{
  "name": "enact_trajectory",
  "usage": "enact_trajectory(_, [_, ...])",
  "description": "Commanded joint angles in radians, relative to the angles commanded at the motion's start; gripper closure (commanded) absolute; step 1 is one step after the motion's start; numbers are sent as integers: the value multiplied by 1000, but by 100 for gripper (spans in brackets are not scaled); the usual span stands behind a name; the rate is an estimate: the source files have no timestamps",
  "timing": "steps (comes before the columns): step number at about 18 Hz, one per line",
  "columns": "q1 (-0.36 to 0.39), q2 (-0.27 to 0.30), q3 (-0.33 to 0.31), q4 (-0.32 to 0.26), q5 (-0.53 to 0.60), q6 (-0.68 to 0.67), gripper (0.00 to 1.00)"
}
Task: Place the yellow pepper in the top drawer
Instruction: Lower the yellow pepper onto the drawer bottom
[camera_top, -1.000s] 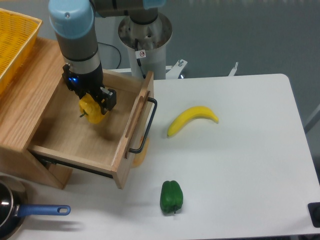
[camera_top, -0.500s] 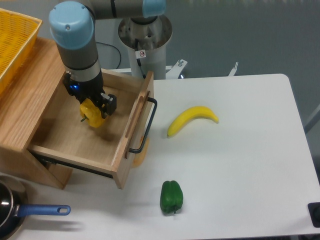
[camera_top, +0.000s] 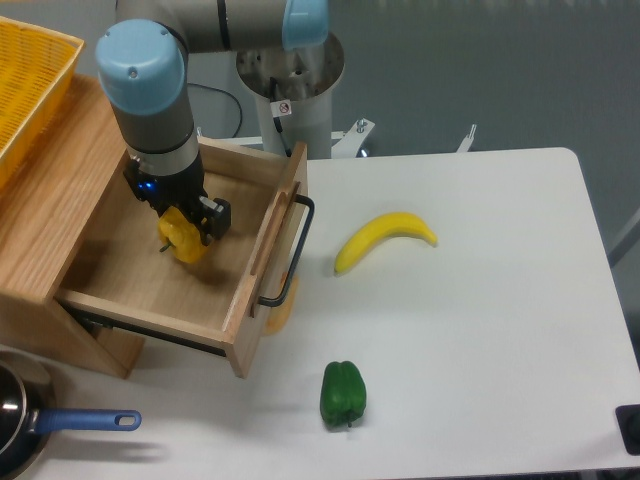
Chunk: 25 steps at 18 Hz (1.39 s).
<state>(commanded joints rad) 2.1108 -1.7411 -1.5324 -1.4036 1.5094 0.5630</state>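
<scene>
Yellow pepper (camera_top: 184, 238) sits between my jaws, which are closed on its upper part, and it hangs inside the open top drawer (camera_top: 120, 285), low over the plywood bottom; whether its underside already touches the wood I cannot tell from this angle. My gripper (camera_top: 186, 222) comes straight down from above, with the arm's grey and blue joint blocking much of the view of the fingers. I judge the pepper to be light, and stiff enough that a modest squeeze holds it without denting. Its skin is glossy, so I expect it to be slippery, and the lobed, blocky shape means flat pads only bear on the high ridges. The safest hold seems to be across the widest part of the body, on two opposite lobes, not on the short stem, which pokes out to the side and would likely snap or twist. Being rounded, it may roll or tip a little once let go, but the drawer walls stand on each side and should keep it in. The drawer front with its black handle (camera_top: 292, 250) is well clear of me. Out on the white table (camera_top: 480, 330) lie a banana (camera_top: 385, 239) and a green pepper (camera_top: 343, 393), both well apart from the drawer.
</scene>
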Motion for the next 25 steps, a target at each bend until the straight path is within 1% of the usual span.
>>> enact_trajectory(2, [-2,-2,0,2,-2,0,39])
enact_trajectory(7, [-2,-5,0,3,0,0,28])
enact_trajectory(9, [-2,-6,-2,2,6,0,28])
enact_trajectory(10, [-3,-6,-2,2,8,2,26])
enact_trajectory(11, [-11,-6,0,2,8,3,21])
enact_trajectory(14, [-11,-5,0,3,8,3,19])
enact_trajectory(15, [-11,-6,0,3,8,3,17])
enact_trajectory(20, [-11,-9,3,3,12,3,16])
enact_trajectory(25, [-12,3,14,-2,9,3,16])
